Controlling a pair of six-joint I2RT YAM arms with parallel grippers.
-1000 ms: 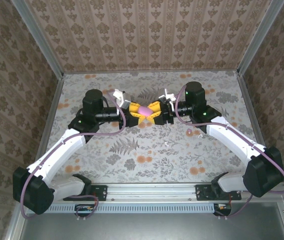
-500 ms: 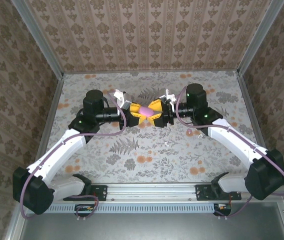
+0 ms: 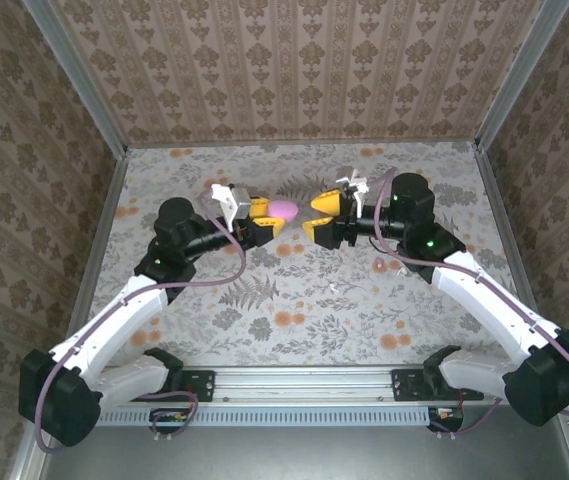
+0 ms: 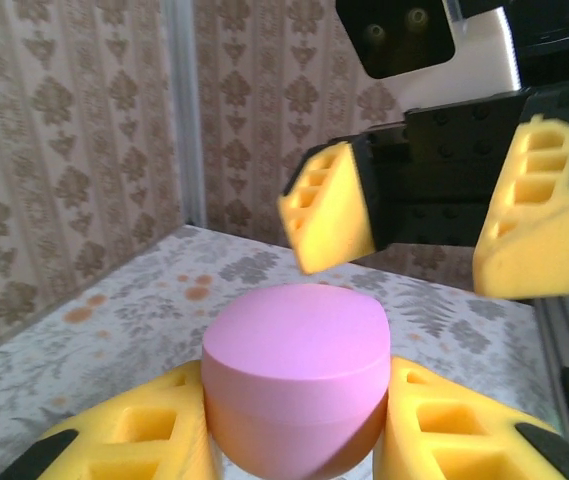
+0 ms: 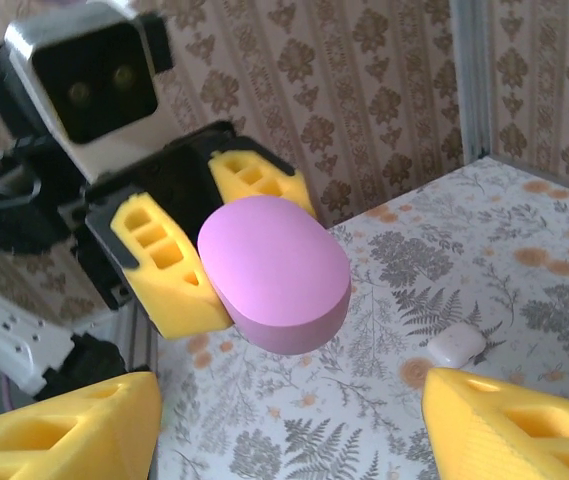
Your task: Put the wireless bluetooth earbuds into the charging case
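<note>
1. Floral-print tabletop (image 3: 294,300), ringed by patterned walls: two arms meet at upper centre.
2. Left gripper (image 3: 272,215) clamps the closed pink oval case (image 3: 284,209) aloft, apparently presenting it for opening.
3. Right gripper (image 3: 319,214) faces it, jaws spread and empty.
4. One tiny pink earbud (image 3: 379,263) lies on the table right of centre, not yet cased.

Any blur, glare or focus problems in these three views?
Top external: even light, sharp, no glare. Left wrist: the pink case looks slightly soft up close, the right hand behind it mildly blurred. Right wrist: case sharp, own yellow fingertips at the bottom edge out of focus.
</note>
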